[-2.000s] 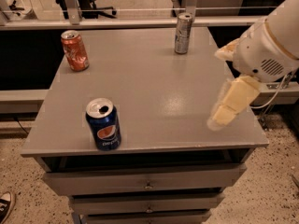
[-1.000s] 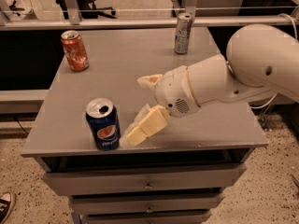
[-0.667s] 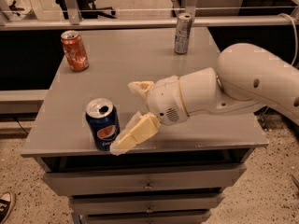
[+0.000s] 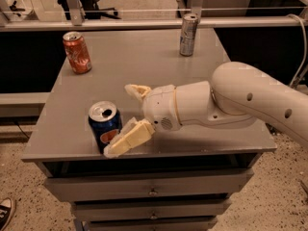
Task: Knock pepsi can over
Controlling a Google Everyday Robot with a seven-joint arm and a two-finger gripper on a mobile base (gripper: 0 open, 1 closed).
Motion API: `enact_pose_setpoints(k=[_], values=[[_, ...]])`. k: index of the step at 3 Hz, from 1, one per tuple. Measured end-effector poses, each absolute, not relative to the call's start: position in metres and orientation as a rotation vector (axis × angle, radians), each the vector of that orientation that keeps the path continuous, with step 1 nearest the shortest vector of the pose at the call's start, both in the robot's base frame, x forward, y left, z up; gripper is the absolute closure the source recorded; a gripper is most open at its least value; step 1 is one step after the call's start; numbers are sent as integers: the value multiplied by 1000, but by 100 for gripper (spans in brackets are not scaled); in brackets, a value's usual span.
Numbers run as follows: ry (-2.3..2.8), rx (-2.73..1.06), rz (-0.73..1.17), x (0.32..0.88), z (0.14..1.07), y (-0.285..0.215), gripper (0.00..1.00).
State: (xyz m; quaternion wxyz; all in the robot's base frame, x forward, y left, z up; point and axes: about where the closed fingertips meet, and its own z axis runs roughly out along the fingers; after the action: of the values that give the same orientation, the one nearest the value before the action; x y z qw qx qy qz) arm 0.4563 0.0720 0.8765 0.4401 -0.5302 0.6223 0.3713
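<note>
The pepsi can (image 4: 102, 125), dark blue with a silver top, stands upright near the front left edge of the grey table (image 4: 144, 66). My gripper (image 4: 119, 120) reaches in from the right on a thick white arm and is open just right of the can. Its near finger (image 4: 127, 139) lies against the can's lower right front and hides part of it. The far finger (image 4: 135, 90) sits behind and to the right of the can, apart from it.
An orange soda can (image 4: 77, 52) stands at the back left of the table. A slim silver can (image 4: 188, 34) stands at the back right. The table is the top of a drawer cabinet (image 4: 149, 189). A rail (image 4: 144, 23) runs behind the table.
My gripper has swept left across the table from the right edge to the pepsi can. The near finger now lies in front of the can. The can still stands upright.
</note>
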Motion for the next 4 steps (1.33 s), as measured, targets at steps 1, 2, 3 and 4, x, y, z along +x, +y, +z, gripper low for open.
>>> enact_pose_setpoints(k=[1, 2, 3, 4], values=[[1550, -1285, 900, 477, 876, 80, 0], [1601, -1254, 837, 507, 883, 88, 0], [1695, -1211, 770, 546, 894, 100, 0], [1794, -1148, 747, 579, 898, 106, 0]])
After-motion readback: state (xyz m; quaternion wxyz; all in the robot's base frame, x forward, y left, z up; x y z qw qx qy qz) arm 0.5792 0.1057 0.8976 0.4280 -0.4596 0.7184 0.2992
